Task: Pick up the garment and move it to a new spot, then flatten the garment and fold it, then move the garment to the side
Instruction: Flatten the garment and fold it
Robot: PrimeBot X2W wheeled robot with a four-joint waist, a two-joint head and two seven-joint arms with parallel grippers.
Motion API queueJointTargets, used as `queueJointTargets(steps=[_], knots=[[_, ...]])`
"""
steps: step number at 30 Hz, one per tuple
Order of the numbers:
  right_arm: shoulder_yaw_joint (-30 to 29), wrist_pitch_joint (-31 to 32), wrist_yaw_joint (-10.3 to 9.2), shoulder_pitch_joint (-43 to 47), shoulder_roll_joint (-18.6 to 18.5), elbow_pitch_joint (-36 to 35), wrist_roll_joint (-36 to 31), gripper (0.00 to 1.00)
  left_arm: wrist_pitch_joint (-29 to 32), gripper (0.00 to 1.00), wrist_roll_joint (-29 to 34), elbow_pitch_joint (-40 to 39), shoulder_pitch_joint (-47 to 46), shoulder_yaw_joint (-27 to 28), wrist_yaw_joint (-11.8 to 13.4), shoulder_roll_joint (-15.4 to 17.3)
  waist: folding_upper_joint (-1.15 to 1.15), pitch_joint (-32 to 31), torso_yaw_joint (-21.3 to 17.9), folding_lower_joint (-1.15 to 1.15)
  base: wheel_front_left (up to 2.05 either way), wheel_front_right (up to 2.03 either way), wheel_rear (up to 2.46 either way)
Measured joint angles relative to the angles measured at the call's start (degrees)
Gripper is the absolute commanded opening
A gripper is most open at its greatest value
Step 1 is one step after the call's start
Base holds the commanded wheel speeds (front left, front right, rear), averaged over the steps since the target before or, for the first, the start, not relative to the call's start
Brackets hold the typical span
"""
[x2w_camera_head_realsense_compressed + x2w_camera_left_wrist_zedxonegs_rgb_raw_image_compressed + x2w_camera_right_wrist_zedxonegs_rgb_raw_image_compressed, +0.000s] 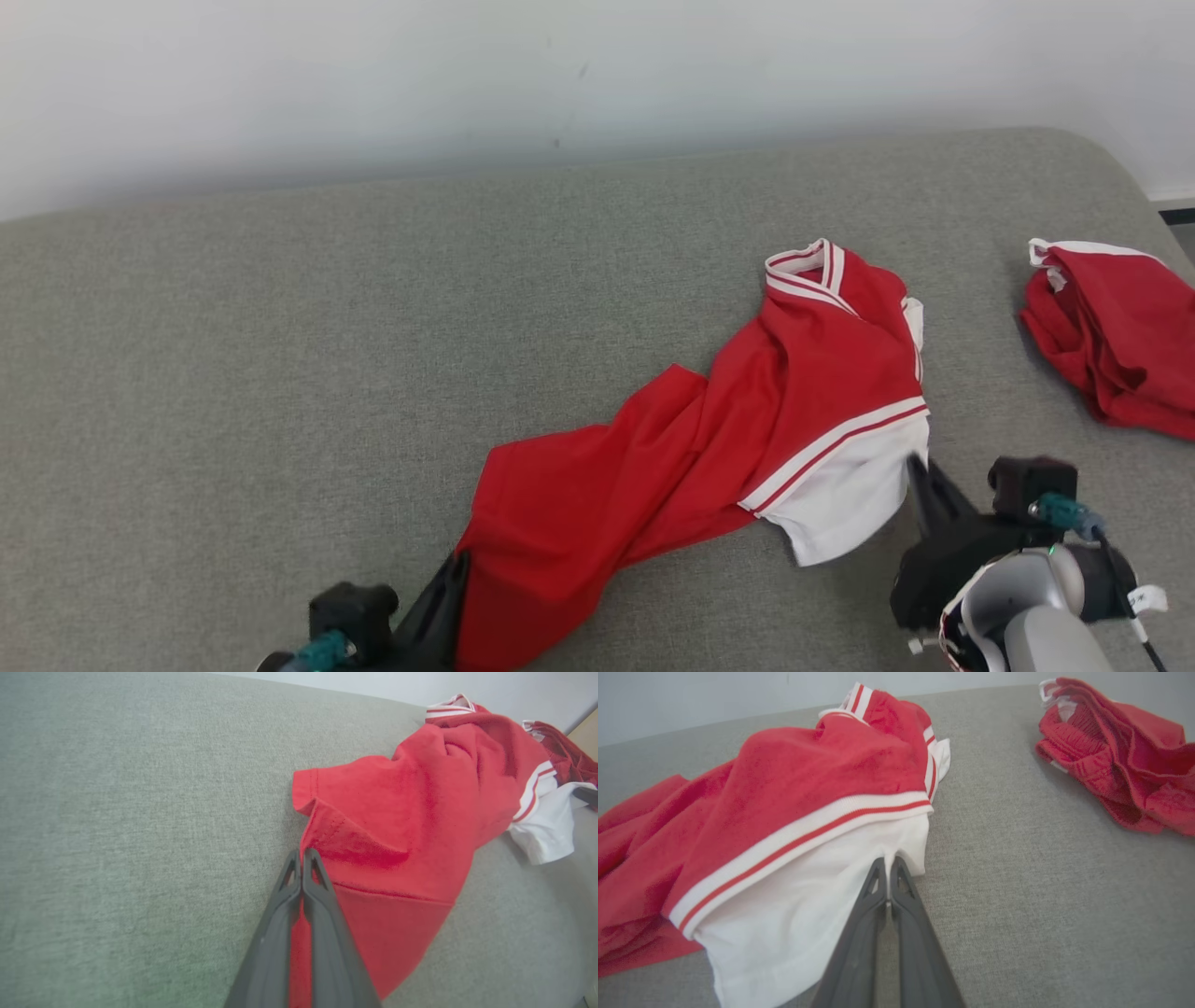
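Flattening step: left pincer [301, 856] pinches the garment [747, 411] hem at its tips, right pincer [888, 863] the white sleeve; next, probably pull apart evenly.

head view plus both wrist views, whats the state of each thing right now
red and white jersey: unfolded, rumpled, lying on the grey cushion, pinched at two ends
left gripper: shut on the jersey's red hem
right gripper: shut on the edge of the jersey's white sleeve
red shorts: bunched in a heap, apart from the jersey, untouched
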Motion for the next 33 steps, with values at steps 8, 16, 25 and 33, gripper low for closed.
queueJointTargets(steps=[8, 16, 25, 33], knots=[[7.64, -3.66, 0.00, -5.31, -4.71, -10.83, 3.70, 0.00, 0.22, 0.00, -9.37, -5.10, -4.69, 4.85, -3.52, -1.20, 0.00, -1.32, -1.42, 0.00, 0.00, 0.00, 0.00], [15.58, -1.12, 0.00, -18.01, -13.21, -15.84, 8.53, 0.00, 4.76, 0.00, -20.82, -10.01, -15.90, 11.98, -4.80, -0.23, 0.00, -1.22, -3.21, 0.00, 0.00, 0.00, 0.00], [22.50, 0.45, 0.01, -37.30, -19.00, -13.84, 14.96, 0.00, 10.45, 0.00, -25.88, -9.71, -32.29, 17.93, -2.64, 3.00, 0.00, 3.28, -4.40, 0.00, 0.00, 0.00, 0.00], [25.82, -2.40, 0.01, -52.71, -19.95, -6.90, 14.95, 0.00, 12.03, 0.00, -25.18, -8.11, -47.60, 19.45, 0.07, 5.30, 0.01, 9.79, -5.59, 0.01, 0.00, 0.00, 0.00]])
